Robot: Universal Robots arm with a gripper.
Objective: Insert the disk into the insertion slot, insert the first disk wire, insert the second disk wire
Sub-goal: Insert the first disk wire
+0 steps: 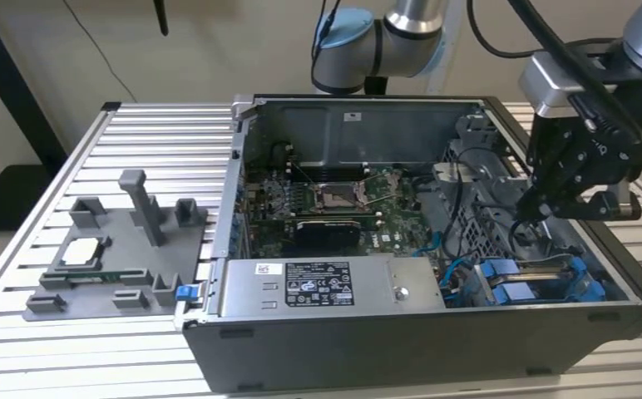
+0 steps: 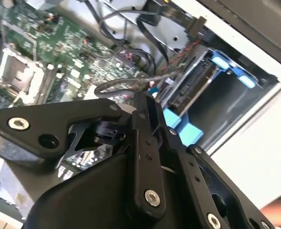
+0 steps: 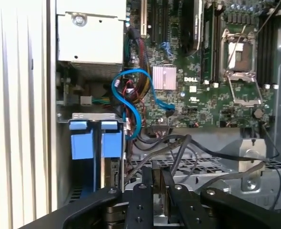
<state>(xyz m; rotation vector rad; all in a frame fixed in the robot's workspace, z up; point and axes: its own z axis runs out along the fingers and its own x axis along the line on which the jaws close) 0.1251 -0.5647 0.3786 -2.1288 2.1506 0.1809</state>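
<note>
Judging by the disk (image 2: 192,93) lying blue-framed inside the insertion slot (image 1: 565,278), at the near corner of the case (image 1: 410,341) on the exterior view's right, treat seating as done and wiring as the step in hand. Keep the pincer (image 1: 524,212), drawn together over the drive cage (image 3: 212,167) with a grey cable (image 2: 121,85) running up to its tip, square to the disk's connector edge; cannot tell whether pinched on that cable. Go gently, steering clear of the loose blue cable (image 3: 128,90) and the motherboard (image 1: 333,199) toward the exterior view's left.

Green motherboard (image 1: 333,199), silver power-supply box (image 1: 333,287), grey parts fixture (image 1: 116,258) on slatted table (image 1: 155,125).
</note>
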